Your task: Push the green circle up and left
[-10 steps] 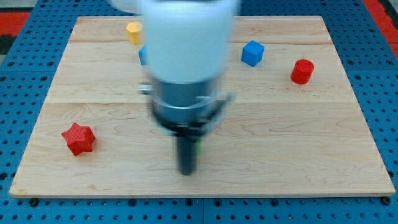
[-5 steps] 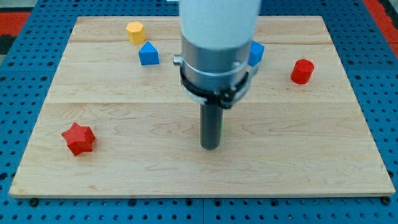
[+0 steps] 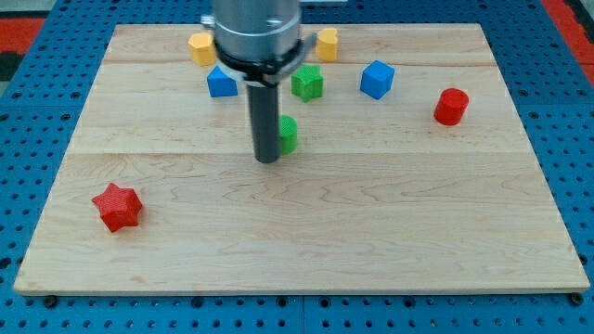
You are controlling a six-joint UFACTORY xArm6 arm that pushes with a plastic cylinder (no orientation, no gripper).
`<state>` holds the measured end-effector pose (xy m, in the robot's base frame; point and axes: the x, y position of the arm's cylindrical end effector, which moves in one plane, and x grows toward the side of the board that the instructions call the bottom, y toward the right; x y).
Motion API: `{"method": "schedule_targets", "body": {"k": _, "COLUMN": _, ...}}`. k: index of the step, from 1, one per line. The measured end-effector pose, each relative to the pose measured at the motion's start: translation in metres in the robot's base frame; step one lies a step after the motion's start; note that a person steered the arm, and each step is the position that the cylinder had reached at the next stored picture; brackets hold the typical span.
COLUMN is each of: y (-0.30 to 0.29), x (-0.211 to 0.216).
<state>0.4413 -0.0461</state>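
The green circle (image 3: 289, 135) sits near the middle of the wooden board (image 3: 418, 204), partly hidden behind my rod. My tip (image 3: 267, 160) rests on the board just at the circle's lower left, touching or nearly touching it. A green star-like block (image 3: 307, 83) lies above and a little right of the circle.
A blue block (image 3: 222, 82) and a yellow block (image 3: 200, 46) lie at the upper left, another yellow block (image 3: 327, 43) at the top middle. A blue cube (image 3: 377, 79) and a red cylinder (image 3: 451, 106) lie at the right. A red star (image 3: 117, 206) lies at the lower left.
My rod has moved up and left across the board. The green circle, earlier hidden behind the rod lower down, now sits higher on the board.
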Motion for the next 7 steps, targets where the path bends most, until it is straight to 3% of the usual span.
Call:
{"method": "schedule_targets", "body": {"k": 1, "y": 0.067, "x": -0.005}}
{"method": "schedule_targets", "body": {"k": 3, "y": 0.064, "x": -0.051}}
{"method": "schedule_targets", "body": {"k": 6, "y": -0.095, "x": -0.039}}
{"method": "schedule_targets", "body": {"k": 7, "y": -0.104, "x": -0.039}}
